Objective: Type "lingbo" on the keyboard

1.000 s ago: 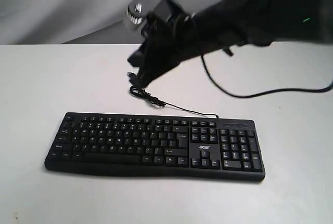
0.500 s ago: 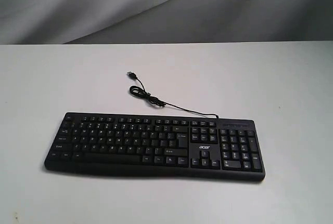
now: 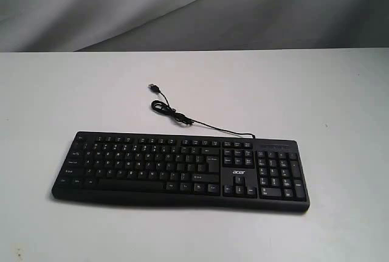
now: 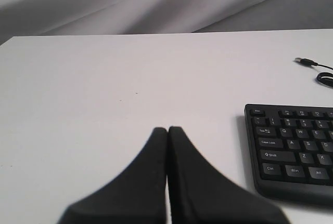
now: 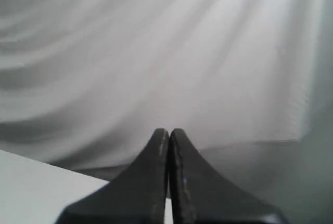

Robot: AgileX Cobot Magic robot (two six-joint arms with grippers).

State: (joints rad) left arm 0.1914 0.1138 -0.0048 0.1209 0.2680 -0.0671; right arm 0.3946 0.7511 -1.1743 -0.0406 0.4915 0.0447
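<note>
The long black keyboard [image 3: 181,171] with white-lettered keys, number pad and small acer logo lies flat on the white table. Its thin black cable [image 3: 182,118] curls away behind it to a loose USB plug [image 3: 153,87]. Neither arm shows in the exterior view. In the left wrist view my left gripper [image 4: 167,129] is shut with nothing in it, hovering over bare table beside the keyboard's [image 4: 291,151] Ctrl and Shift end. My right gripper [image 5: 168,130] is shut and empty too, pointing at the grey backdrop, with only a corner of the table beneath it.
The white table [image 3: 73,92] stretches wide on every side of the keyboard. A wrinkled grey cloth backdrop [image 3: 121,6] hangs behind the table's far edge.
The right arm, which hung over the cable behind the keyboard a second ago, has lifted up and out of the exterior view. The keyboard and cable have not moved.
</note>
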